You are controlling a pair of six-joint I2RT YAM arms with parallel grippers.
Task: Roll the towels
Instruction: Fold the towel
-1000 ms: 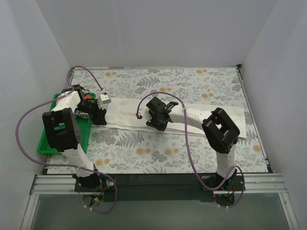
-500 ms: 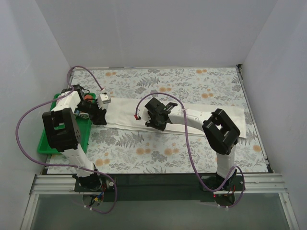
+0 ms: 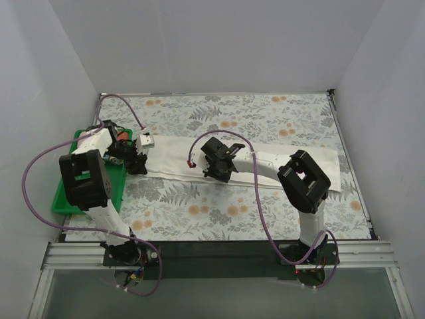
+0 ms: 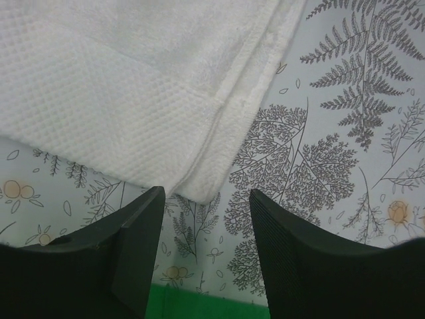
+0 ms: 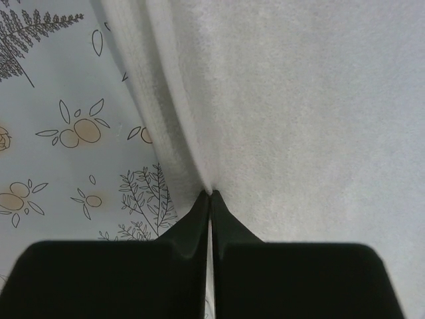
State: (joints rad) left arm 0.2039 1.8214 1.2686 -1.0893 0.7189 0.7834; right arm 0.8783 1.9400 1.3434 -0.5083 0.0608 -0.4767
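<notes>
The right claw (image 5: 210,194) had just closed on the cream-white towel (image 5: 299,100)'s edge to start rolling; the left claw (image 4: 207,197) gaped.

Cream-white towel (image 3: 172,156): long terry strip lying flat across the middle of the surface, left end to right end, unrolled. The left end has a waffle-weave band and shows doubled layers at the corner. The near long edge is gathered into soft ridges where the closed right hand (image 5: 210,193) pinches it. Salmon-pink towel (image 3: 121,135): only a small patch shows at far left, shape unclear.
</notes>
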